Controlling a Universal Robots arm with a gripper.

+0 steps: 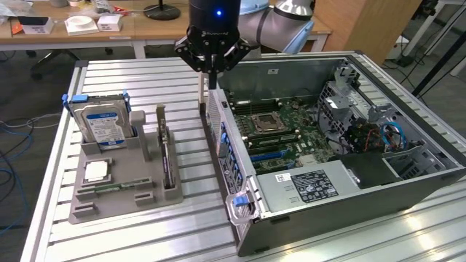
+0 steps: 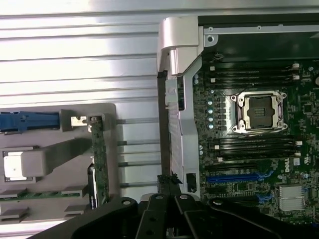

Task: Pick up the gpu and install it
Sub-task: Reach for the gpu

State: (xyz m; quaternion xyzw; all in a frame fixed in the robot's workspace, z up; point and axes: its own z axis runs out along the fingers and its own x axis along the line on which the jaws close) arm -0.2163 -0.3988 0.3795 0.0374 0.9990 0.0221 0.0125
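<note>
- The tabletop (image 1: 145, 240) was a slab of silvery metal rails with grooves running across it, bright with glare at the nearest edge.
- On it, toward the exterior view's left, sat a grey holder (image 1: 109, 204) with a green memory stick (image 1: 117, 187) lying in a near slot.
- The gpu (image 1: 167, 164) stood on its thin edge in the holder's slot nearest the case. Its long axis ran from near to far, and its silvery end bracket seemed to be at the far end, pointing away from the camera.
- Behind the stick, a blue-labelled hard drive (image 1: 106, 125) stood upright in the holder.
- An open computer case (image 1: 350, 207) lay on its side just beside the holder, its green circuit board (image 1: 280, 128) facing up.
- The tool (image 1: 211, 81) hung over the far end of the case wall that faces the holder, clenched shut and well apart from the gpu.
- The arm (image 1: 276, 22) rose behind it.
- Farther back stood a wooden desk (image 1: 145, 30) carrying white boxes (image 1: 80, 24), and cables (image 1: 11, 164) trailed over the dark floor.
</note>
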